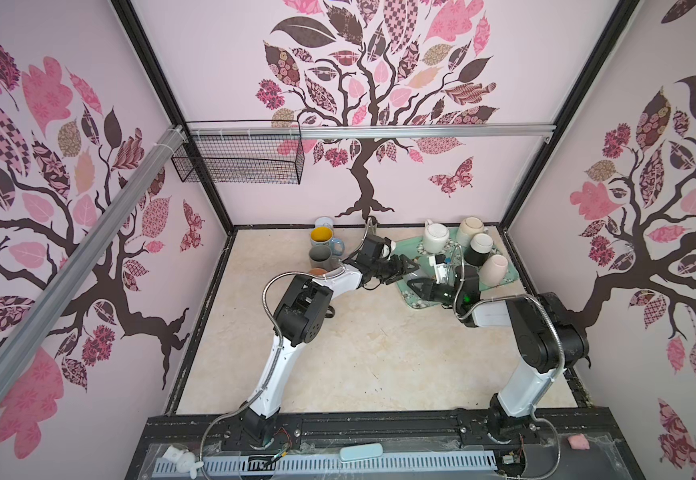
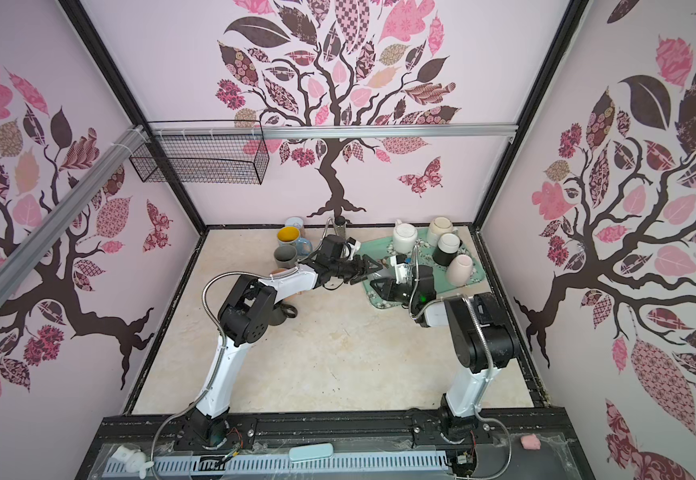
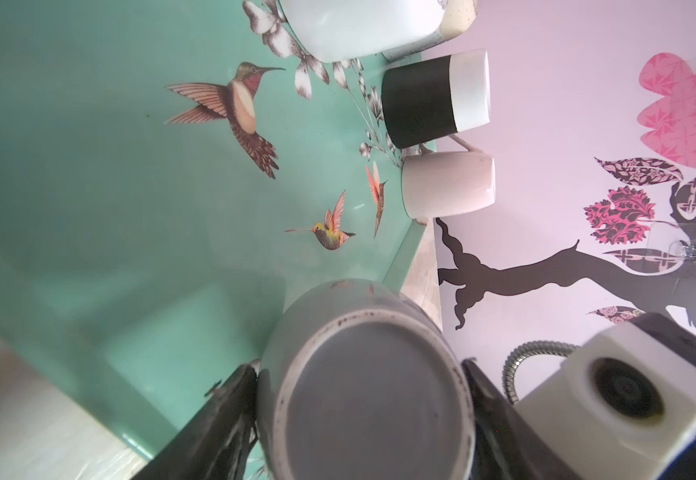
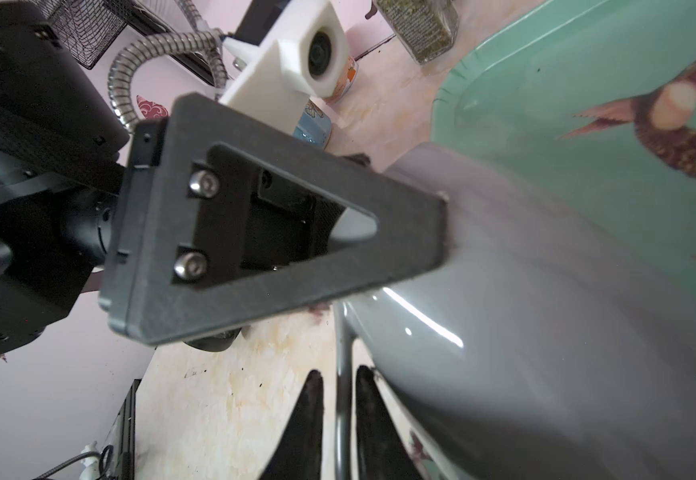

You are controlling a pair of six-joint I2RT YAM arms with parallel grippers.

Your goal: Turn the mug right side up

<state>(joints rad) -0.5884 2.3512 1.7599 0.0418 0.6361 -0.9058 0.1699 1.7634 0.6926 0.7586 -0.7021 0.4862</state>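
Grey mug point(image 3: 371, 407) above green tray point(image 3: 88, 166), base facing left wrist camera. Left gripper point(image 3: 360, 365): jaws clamp mug body. Right gripper point(image 4: 340, 374): jaws slightly parted astride handle point(image 4: 343, 415).

No legible text, brand, number or sign in any view. Pictures only: hummingbirds and flowers on tray point(image 3: 88, 174), tree, leaf and butterfly decals on walls point(image 1: 234, 83). Base of grey mug point(image 3: 371, 399) unmarked. Print on blue mug point(image 4: 313, 120) too blurred to read.
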